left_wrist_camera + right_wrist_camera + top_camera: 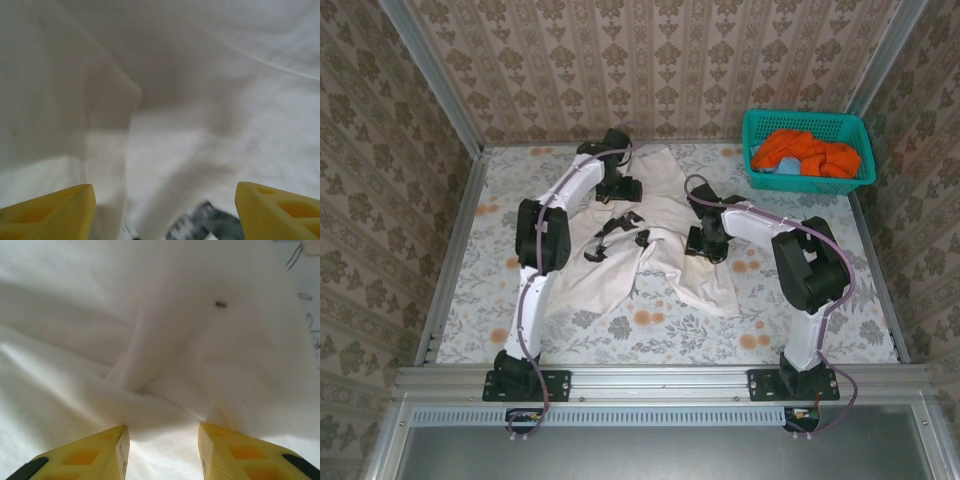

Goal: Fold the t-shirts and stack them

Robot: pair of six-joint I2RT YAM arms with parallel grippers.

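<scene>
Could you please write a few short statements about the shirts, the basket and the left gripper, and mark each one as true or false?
1. The orange shirts lie inside the teal basket. True.
2. The basket stands at the near left corner of the table. False: it stands at the far right corner.
3. The cream-white t-shirt is folded into a neat square. False: it lies spread out and crumpled.
4. The left gripper has its fingers wide apart above white cloth. True.
</scene>
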